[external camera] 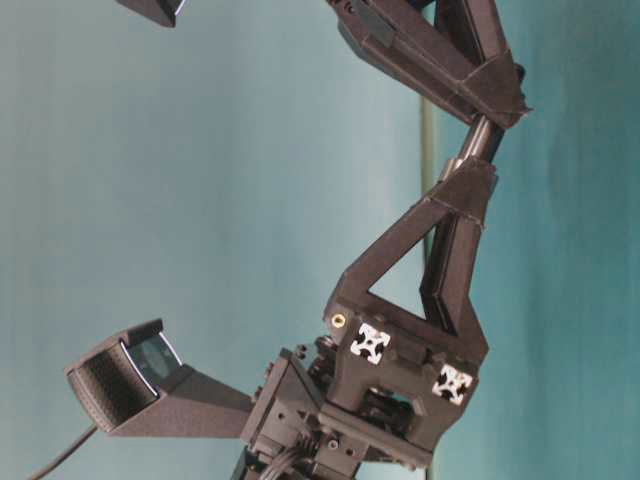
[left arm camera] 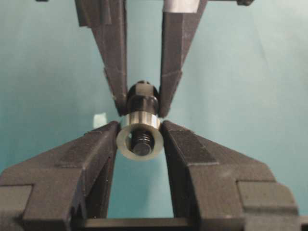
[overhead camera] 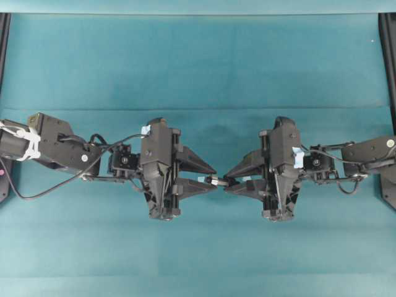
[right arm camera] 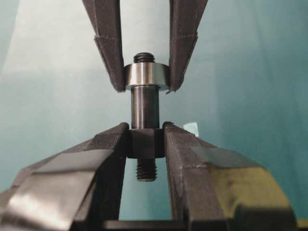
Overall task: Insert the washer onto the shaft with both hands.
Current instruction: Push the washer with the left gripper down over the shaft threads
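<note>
The left gripper (left arm camera: 139, 144) pinches the washer (left arm camera: 139, 137), already threaded on the shaft (right arm camera: 145, 113), which the right gripper (right arm camera: 144, 144) clamps at its collar.

This is a robotics lab bench or test rig rather than a home or shop. A plain teal fabric-like table covering (overhead camera: 198, 55) fills the whole overhead view, faintly creased in horizontal bands, with nothing domestic on it. Dark upright frame rails (overhead camera: 388, 62) stand at the far left and right edges of that view, enclosing the work area. Two black truss-patterned robot arms with black cables and bits of blue tape (overhead camera: 62, 148) reach in from the left and right edges toward the middle. In the lower left of the table-level view, a black boxy camera on an angled black mount (external camera: 130, 375) sits on one arm's wrist.
</note>
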Controlling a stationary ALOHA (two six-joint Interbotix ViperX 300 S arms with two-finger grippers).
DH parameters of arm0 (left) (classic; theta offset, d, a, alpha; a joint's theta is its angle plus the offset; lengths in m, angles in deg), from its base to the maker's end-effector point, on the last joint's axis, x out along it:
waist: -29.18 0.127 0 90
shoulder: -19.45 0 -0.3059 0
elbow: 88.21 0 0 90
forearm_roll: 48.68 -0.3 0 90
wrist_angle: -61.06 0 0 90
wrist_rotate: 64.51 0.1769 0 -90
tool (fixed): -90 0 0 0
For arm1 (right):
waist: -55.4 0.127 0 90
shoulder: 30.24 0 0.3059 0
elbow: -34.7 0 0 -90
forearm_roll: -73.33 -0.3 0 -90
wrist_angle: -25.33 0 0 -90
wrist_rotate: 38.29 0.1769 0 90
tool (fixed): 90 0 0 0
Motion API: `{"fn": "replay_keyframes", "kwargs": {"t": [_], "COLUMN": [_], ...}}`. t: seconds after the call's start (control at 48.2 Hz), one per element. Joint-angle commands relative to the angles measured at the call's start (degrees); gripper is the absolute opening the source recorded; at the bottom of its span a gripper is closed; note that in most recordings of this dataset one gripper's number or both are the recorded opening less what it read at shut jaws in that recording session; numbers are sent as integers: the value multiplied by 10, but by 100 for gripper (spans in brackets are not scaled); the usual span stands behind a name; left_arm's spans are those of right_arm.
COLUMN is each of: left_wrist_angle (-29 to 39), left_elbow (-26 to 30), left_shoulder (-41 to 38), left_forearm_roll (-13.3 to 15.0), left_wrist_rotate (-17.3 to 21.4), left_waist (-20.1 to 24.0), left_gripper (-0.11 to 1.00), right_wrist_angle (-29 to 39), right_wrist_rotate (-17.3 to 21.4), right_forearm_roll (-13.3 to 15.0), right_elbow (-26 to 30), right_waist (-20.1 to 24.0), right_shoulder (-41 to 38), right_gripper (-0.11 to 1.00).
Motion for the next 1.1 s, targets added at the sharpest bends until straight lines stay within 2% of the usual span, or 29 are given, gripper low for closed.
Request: {"fn": "replay_keyframes", "kwargs": {"t": [0.0,0.664,1.079], "left_wrist_angle": [4,45,77], "left_elbow": [13,29,58], "left_shoulder": [3,-2,-15], "left_forearm_roll": [-1,-1,-1], "left_wrist_rotate": [2,4,25], "left_waist": [-1,-1,-1], "left_gripper": [38,38,38], "right_wrist_angle": [-6,-9,-27], "right_wrist_rotate": [-2,2,2], "right_forearm_roll": [1,0,0], "right_elbow": [15,17,18], "right_waist": [-3,-2,-3], "right_shoulder": [5,-18,-19], "right_gripper": [0,0,0]}}
